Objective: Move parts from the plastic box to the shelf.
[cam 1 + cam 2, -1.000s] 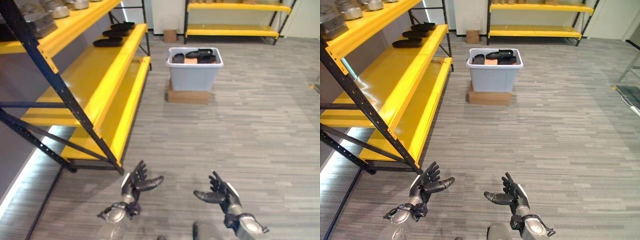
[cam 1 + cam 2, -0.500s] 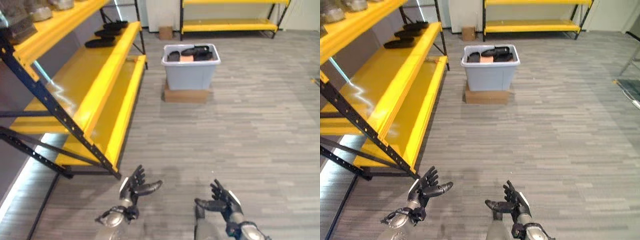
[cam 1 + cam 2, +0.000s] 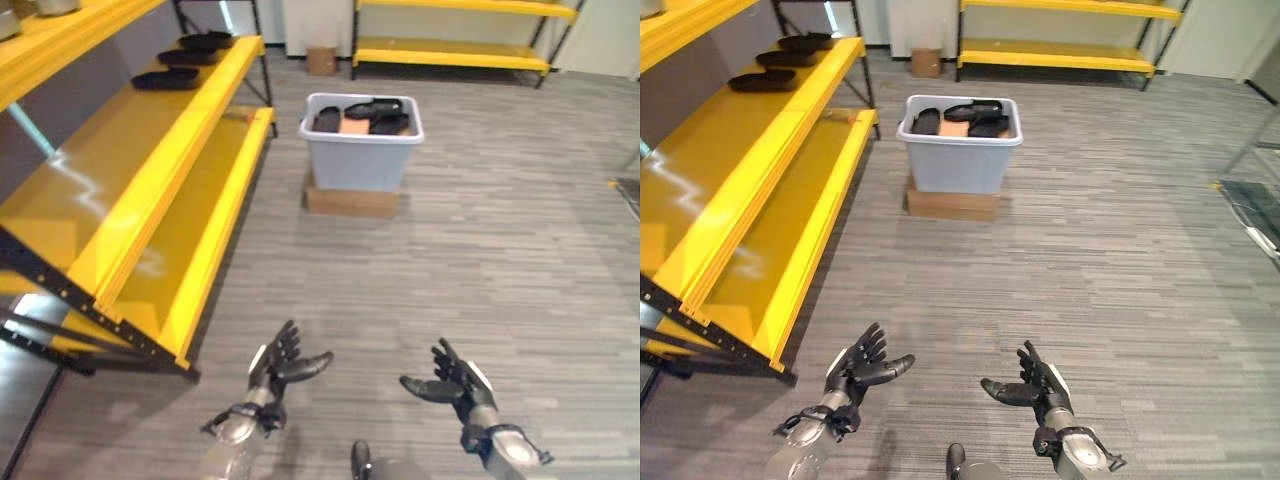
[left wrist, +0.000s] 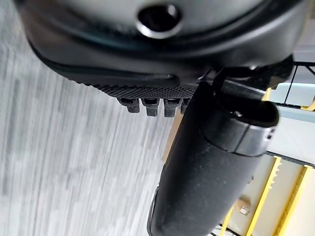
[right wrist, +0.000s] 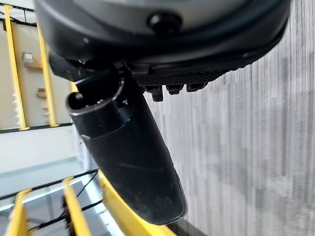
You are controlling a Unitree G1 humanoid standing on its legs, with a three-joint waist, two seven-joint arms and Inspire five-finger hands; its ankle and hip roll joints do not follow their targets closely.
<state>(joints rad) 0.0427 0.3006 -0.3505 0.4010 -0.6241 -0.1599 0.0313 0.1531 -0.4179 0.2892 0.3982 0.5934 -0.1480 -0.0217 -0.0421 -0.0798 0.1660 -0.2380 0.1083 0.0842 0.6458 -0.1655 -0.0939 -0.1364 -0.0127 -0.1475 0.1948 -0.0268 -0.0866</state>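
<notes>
Both hands are spread and hold nothing: your left hand (image 3: 272, 363) and right hand (image 3: 455, 379) hover well above the grey floor (image 3: 520, 230). Dark parts (image 3: 372, 112) sit in the grey plastic box (image 3: 360, 158), well ahead, beside the yellow shelf (image 3: 130, 150) holding three more parts (image 3: 165, 78).

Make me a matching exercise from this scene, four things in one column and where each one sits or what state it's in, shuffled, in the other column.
Things:
1. plastic box
2. black parts
3. cardboard box
4. left hand

Places or states:
A. on the floor by the far wall
B. lying on the yellow shelf
C. open, holding nothing, well above the floor
D. resting on a flat brown base, with dark parts inside

Pairs: 1-D, 2-B, 3-A, 4-C
</notes>
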